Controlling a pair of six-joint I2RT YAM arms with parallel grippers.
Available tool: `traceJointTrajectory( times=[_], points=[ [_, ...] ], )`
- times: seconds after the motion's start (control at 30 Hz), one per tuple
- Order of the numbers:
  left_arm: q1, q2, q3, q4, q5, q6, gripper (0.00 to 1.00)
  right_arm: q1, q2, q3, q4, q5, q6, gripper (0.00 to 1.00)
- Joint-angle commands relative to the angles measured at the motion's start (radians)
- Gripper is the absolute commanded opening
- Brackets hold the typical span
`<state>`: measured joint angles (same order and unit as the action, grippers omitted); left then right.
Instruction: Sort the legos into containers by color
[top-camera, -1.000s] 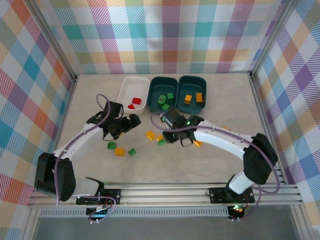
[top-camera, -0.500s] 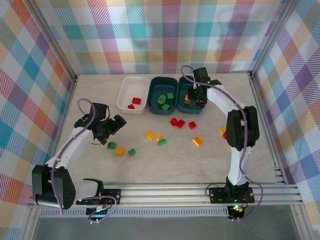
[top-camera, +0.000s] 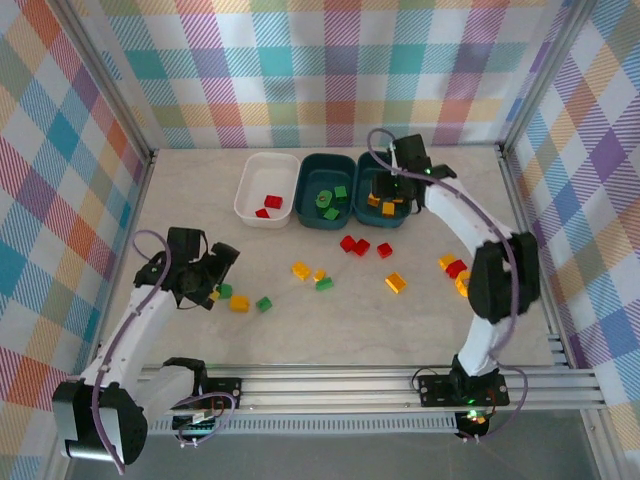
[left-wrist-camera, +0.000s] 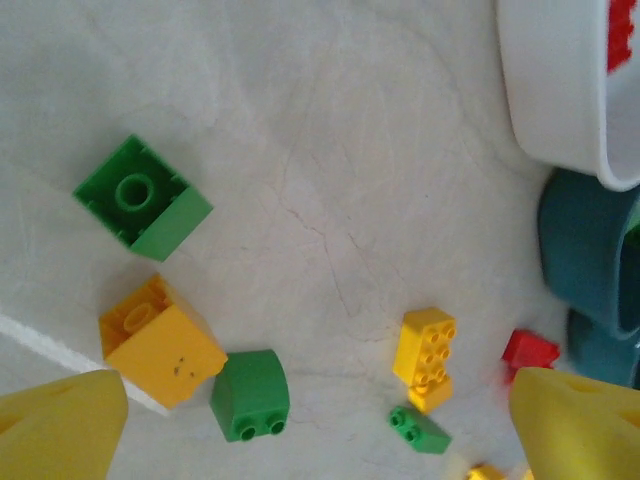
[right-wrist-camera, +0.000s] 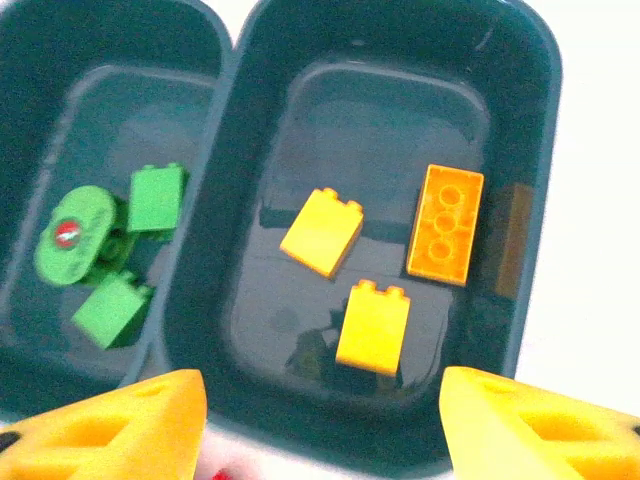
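Along the far edge of the table (top-camera: 300, 335): you have the containers side by side in a row, the white tub (top-camera: 262, 172) on the left, then the middle teal tub (top-camera: 312, 170), then the right teal tub (top-camera: 372, 220).
White tub: two red legos (top-camera: 272, 203) lie in it.
Middle teal tub: green legos (top-camera: 341, 192) and one round green piece (right-wrist-camera: 75, 235).
Right teal tub: three yellow-orange legos (right-wrist-camera: 373, 327) lie flat on its floor.
Right gripper (right-wrist-camera: 325, 430): it hangs over the right teal tub, fingers apart, with nothing between them.
Left gripper (left-wrist-camera: 320, 435): toward the left edge, with jaws spread wide and empty, just beside a green brick (left-wrist-camera: 140, 205), a yellow brick (left-wrist-camera: 160, 345) and a second green brick (left-wrist-camera: 250, 395).
Middle of the table: you see three red bricks (top-camera: 361, 247) near the teal tubs. Nearer you are two yellow bricks (top-camera: 300, 270), a small green brick (top-camera: 324, 284) and an orange brick (top-camera: 396, 283).
Near the right edge: two orange bricks (top-camera: 446, 262) with a red brick (top-camera: 457, 268) between them.
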<state>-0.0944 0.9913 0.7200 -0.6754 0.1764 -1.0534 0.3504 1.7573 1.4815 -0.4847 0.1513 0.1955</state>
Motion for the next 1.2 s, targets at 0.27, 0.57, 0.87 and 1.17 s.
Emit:
traceJointTrajectory(
  times=[0.27,0.57,0.87,1.17],
  points=[
    [0.014,0.002,-0.120,0.020,-0.055,-0.358,0.93,0.093,-0.230,-0.352,0.158,-0.045,0.114,0.64],
    [0.052,0.185,-0.076,0.108,-0.084,-0.373,0.83,0.094,-0.282,-0.421,0.156,-0.044,0.103,0.64],
    [0.091,0.280,-0.040,0.163,-0.087,-0.339,0.76,0.099,-0.326,-0.443,0.150,-0.064,0.105,0.63],
    [0.094,0.391,-0.008,0.190,-0.047,-0.308,0.69,0.101,-0.348,-0.449,0.149,-0.059,0.101,0.63]
  ],
)
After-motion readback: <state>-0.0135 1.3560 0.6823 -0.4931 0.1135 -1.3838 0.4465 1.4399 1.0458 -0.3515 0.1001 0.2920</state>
